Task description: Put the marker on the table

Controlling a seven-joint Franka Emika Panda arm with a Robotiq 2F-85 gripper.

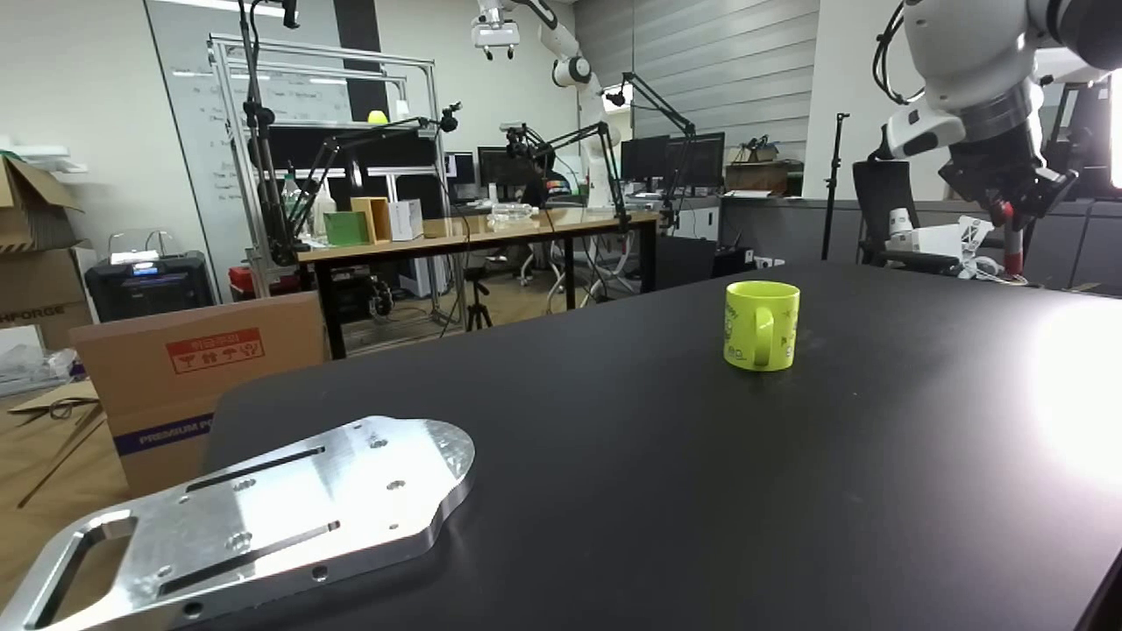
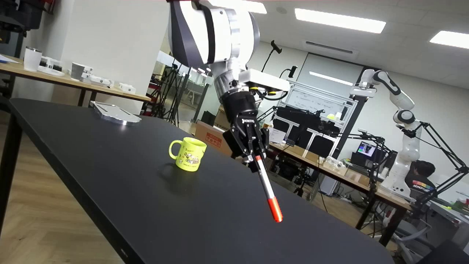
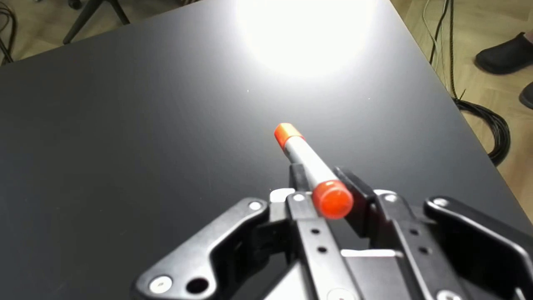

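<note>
Half done imo: got the marker [image 2: 265, 181] clamped near its upper end in the gripper [image 3: 321, 177], midair, well apart from the mug [image 2: 190, 154], probably to reach the bench [image 2: 205, 205] tip first

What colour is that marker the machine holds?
The marker is pale grey with orange-red ends, clearest in the wrist view.

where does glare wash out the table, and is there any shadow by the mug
In an exterior view, white glare washes out the table near the picture's right edge; in the wrist view, a white patch covers it near the top of the picture, above the marker; in an exterior view, a soft dark patch, probably shadow, lies below the mug.
</note>
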